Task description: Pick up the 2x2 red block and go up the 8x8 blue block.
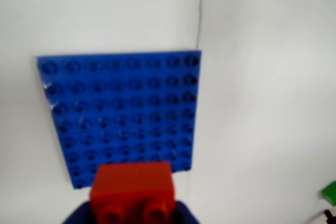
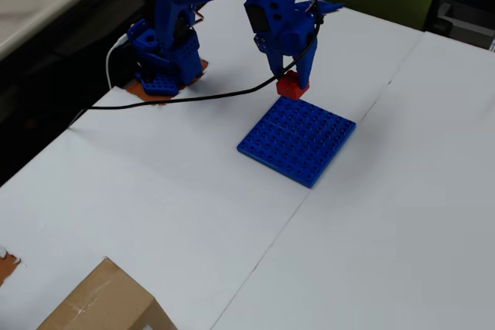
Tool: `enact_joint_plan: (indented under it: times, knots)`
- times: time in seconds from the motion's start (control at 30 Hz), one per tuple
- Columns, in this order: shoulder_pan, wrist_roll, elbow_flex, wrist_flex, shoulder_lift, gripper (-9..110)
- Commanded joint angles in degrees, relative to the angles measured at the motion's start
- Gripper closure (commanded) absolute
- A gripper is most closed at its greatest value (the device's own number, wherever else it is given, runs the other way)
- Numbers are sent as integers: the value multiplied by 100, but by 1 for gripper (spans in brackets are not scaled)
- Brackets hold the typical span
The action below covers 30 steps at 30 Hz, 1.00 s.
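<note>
The small red block (image 1: 132,190) is held in my blue gripper (image 1: 131,208) at the bottom of the wrist view, studs facing the camera. In the overhead view the gripper (image 2: 291,81) is shut on the red block (image 2: 291,86) and holds it well above the table at the far corner of the blue studded baseplate (image 2: 298,139). In the wrist view the baseplate (image 1: 121,114) lies flat just beyond the red block, its near edge partly hidden by it.
The blue arm base (image 2: 164,67) stands at the back left with a black cable (image 2: 193,98) running across the table. A cardboard box (image 2: 104,303) sits at the front left. A table seam (image 2: 267,245) runs past the baseplate. A green object (image 1: 329,191) shows at the right edge.
</note>
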Motion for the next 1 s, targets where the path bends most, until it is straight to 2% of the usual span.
enact_joint_plan:
  times: [0.0, 0.97]
  knots:
    - [-53, -677, -272, 44, 246, 101]
    - [114, -1107, -1063, 404, -325, 101]
